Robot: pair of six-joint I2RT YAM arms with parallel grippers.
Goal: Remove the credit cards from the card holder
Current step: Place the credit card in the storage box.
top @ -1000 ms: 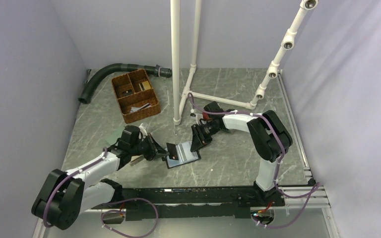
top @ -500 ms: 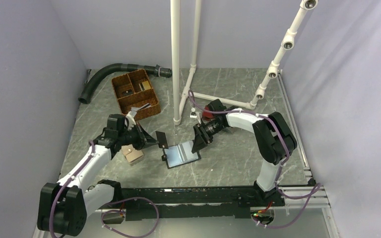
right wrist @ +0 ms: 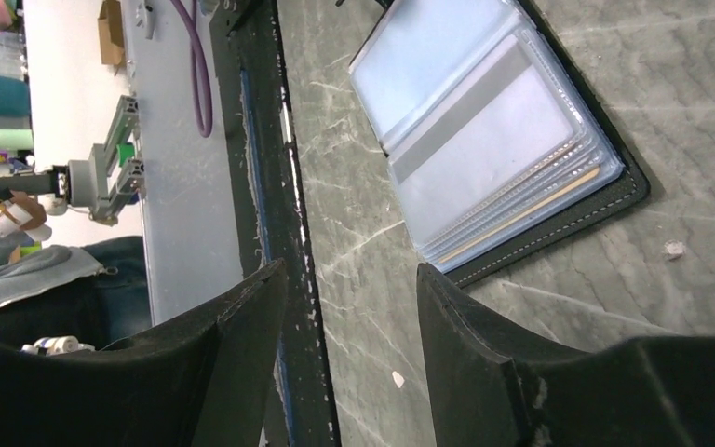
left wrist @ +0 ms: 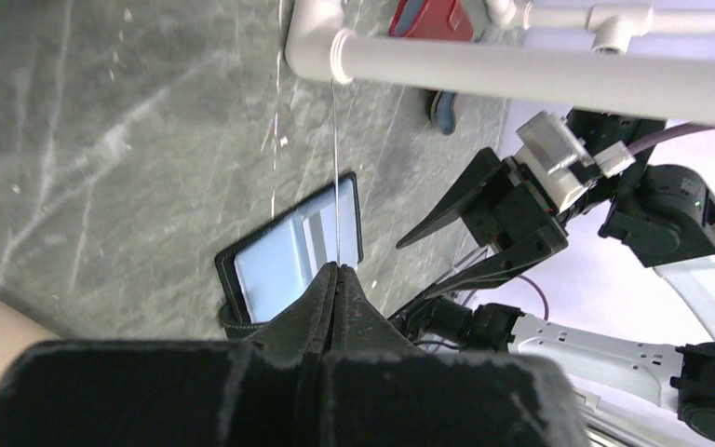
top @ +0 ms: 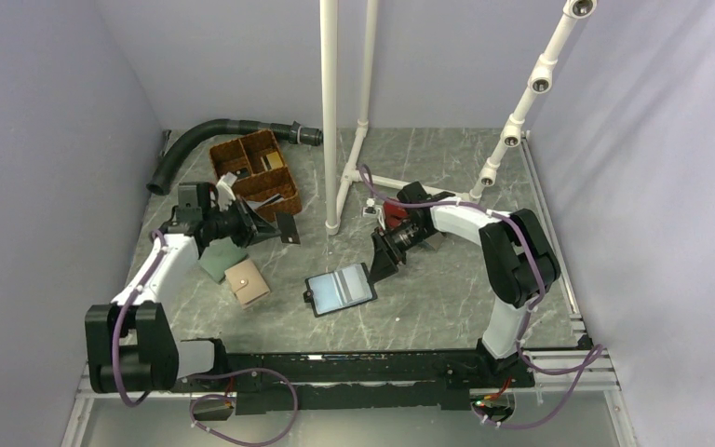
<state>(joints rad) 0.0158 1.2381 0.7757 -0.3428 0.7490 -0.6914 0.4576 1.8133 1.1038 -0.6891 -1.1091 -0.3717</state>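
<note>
The card holder lies open on the table with its light blue panel up; it also shows in the left wrist view and the right wrist view. My left gripper is shut on a dark credit card, held in the air just in front of the basket. In the left wrist view the gripper pinches the card, seen edge-on as a thin line. An orange-yellow card edge shows in the holder's sleeves. My right gripper is open and empty beside the holder's right edge.
A brown wicker basket and a black hose stand at the back left. A green wallet and a beige wallet lie under my left arm. A red wallet sits by the white pipe frame.
My left gripper has pulled the dark card out of the holder and carried it up and to the back left, towards the basket. My right gripper has drawn back slightly from the holder.
</note>
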